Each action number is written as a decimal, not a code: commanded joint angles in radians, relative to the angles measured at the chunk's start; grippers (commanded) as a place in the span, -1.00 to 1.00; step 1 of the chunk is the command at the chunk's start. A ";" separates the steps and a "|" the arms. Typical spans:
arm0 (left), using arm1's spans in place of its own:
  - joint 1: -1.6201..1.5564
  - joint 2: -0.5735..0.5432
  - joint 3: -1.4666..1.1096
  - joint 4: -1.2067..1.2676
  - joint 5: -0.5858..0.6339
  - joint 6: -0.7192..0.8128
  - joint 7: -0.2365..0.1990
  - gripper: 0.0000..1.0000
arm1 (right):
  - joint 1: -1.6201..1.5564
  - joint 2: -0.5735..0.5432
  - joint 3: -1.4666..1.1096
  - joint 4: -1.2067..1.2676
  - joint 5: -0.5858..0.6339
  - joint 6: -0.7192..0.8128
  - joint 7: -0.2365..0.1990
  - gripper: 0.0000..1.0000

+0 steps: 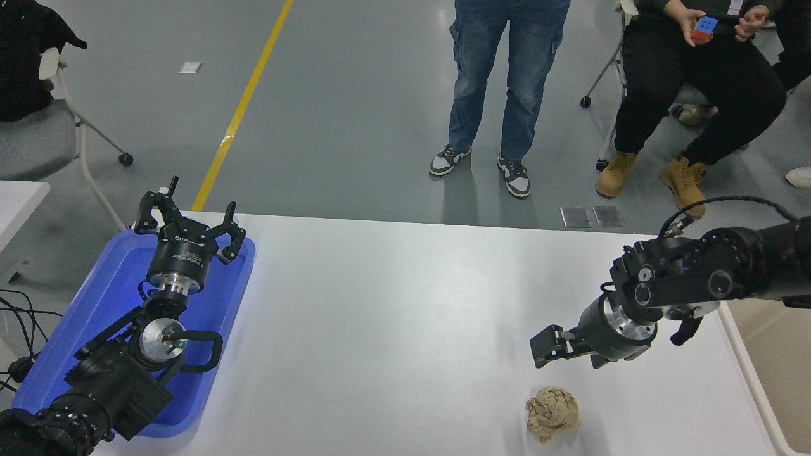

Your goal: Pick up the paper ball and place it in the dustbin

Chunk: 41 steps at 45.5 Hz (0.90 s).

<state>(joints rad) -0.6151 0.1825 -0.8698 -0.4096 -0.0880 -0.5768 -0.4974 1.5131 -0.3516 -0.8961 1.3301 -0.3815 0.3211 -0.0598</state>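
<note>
The paper ball [553, 413], a wrinkly tan wad, lies on the white table [393, 316] near its front edge, right of the middle. My right gripper [566, 356] comes in from the right edge, points almost straight down and hovers a little above and behind the ball, apart from it; it looks open and empty. The dustbin [746, 375], beige with a pale cream rim, stands off the table's right side; only its left wall and part of its inside show. My left gripper [190, 223] is parked open over the blue tray.
A shallow blue tray [95, 304] lies at the table's left edge under my left arm. One person stands beyond the far side and another [697, 76] sits at the top right holding a small cube. A chair [38, 139] stands at the far left.
</note>
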 commanded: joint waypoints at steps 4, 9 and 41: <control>0.000 0.000 0.000 0.000 0.001 0.000 0.000 1.00 | -0.082 0.003 0.037 -0.020 -0.004 -0.028 0.000 1.00; 0.000 0.000 0.000 0.000 0.001 0.000 0.000 1.00 | -0.105 0.003 0.055 -0.028 -0.005 -0.030 0.000 1.00; 0.000 0.000 0.000 0.000 0.001 0.000 0.000 1.00 | -0.272 0.048 0.095 -0.126 -0.115 -0.123 0.009 0.95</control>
<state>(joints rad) -0.6153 0.1825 -0.8698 -0.4096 -0.0881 -0.5768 -0.4971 1.2973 -0.3163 -0.8155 1.2292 -0.4248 0.2500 -0.0560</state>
